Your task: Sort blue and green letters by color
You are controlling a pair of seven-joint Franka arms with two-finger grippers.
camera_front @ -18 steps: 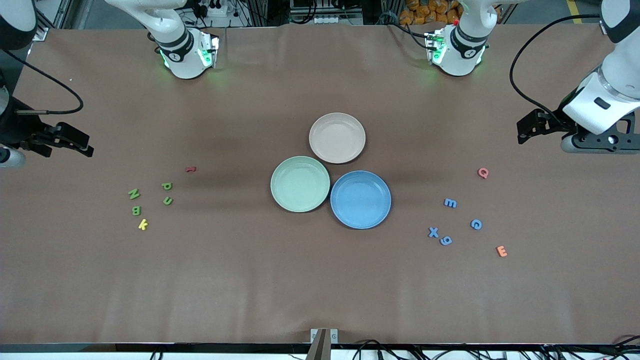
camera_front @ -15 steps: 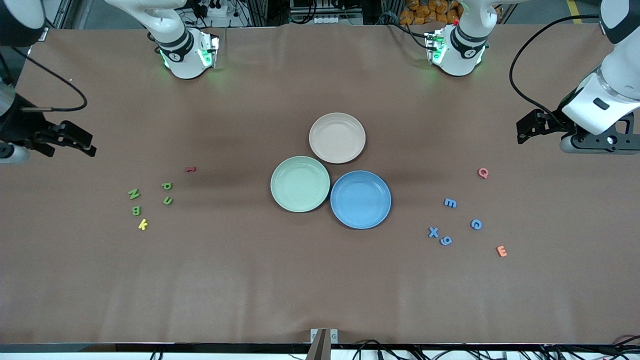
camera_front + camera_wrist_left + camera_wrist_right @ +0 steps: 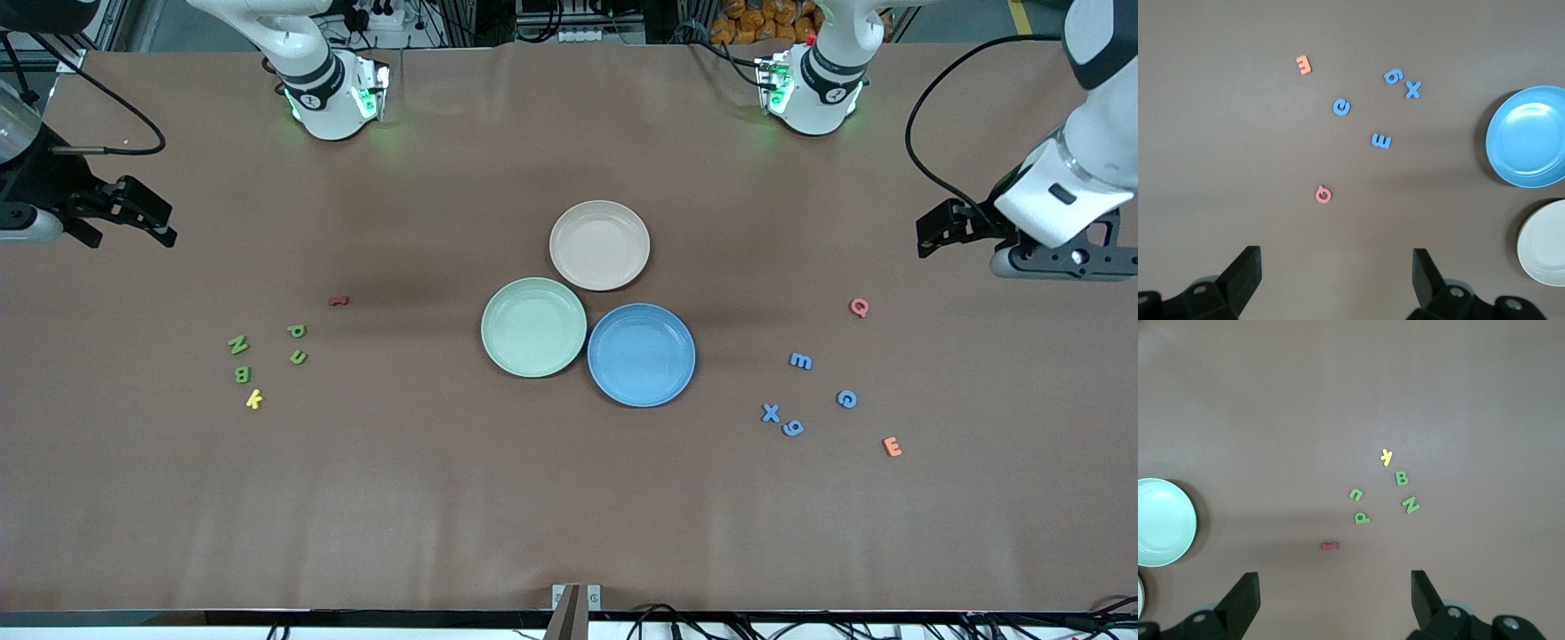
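Note:
Four green letters, N, p, u and B, lie toward the right arm's end of the table. They also show in the right wrist view, around the p. Four blue letters, m, G, X and g, lie toward the left arm's end. They also show in the left wrist view, around the G. My right gripper and my left gripper hang open and empty above bare table.
A green plate, a blue plate and a beige plate sit together mid-table, all empty. A yellow k and a red letter lie by the green letters. A pink Q and an orange E lie by the blue ones.
My right gripper has moved toward the robots' side of the table. My left gripper has barely moved. The letters and plates have not moved.

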